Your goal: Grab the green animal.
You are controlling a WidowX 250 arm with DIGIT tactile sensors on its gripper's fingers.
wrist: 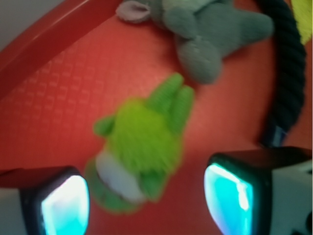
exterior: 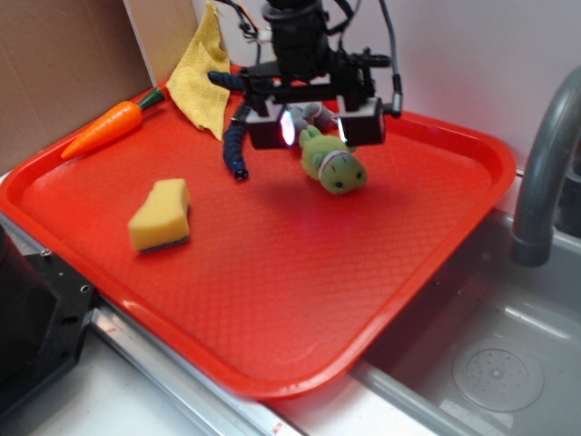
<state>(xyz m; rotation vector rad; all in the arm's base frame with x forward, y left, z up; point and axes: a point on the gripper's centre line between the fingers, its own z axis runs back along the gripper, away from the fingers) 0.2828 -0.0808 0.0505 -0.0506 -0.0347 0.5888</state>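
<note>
The green animal, a small light-green plush with a pale band, lies on the red tray toward its far side. In the wrist view the green animal lies blurred between and just beyond the two glowing pads. My gripper hovers right over the toy's head end, open, with nothing between its fingers. The gripper straddles the toy's banded end without touching it.
A grey plush animal lies just behind the green one. A dark blue plush snake curves beside them. A yellow sponge, an orange carrot and a yellow cloth are to the left. A sink and faucet are on the right.
</note>
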